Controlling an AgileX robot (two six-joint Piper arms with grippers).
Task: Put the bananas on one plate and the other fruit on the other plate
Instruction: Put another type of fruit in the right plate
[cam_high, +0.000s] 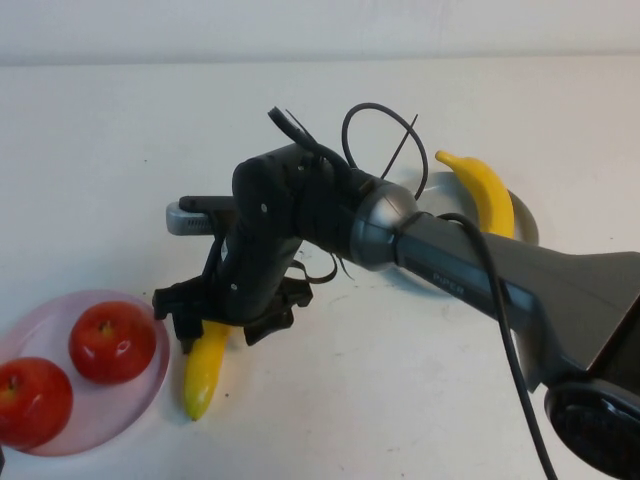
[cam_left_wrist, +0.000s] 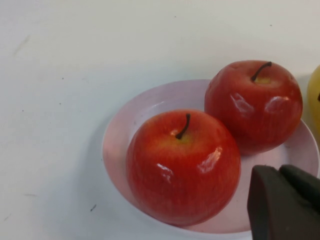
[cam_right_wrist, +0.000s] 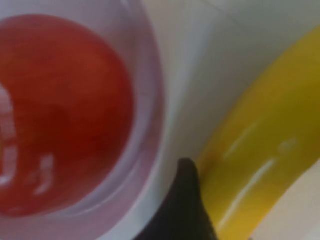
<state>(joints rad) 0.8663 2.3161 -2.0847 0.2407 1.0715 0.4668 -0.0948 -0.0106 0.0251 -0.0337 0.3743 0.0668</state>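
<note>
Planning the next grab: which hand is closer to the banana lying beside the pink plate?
Right. The right hand is down over the banana, straddling its upper end. The left hand hovers beside the apples on the pink plate.

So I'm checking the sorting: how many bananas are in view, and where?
2. One banana lies on the grey-blue plate at far right. The other banana lies on the table beside the pink plate, under the right gripper. The left gripper hovers by the apples.

black right gripper (cam_high: 225, 325), grey arm, black cables
</note>
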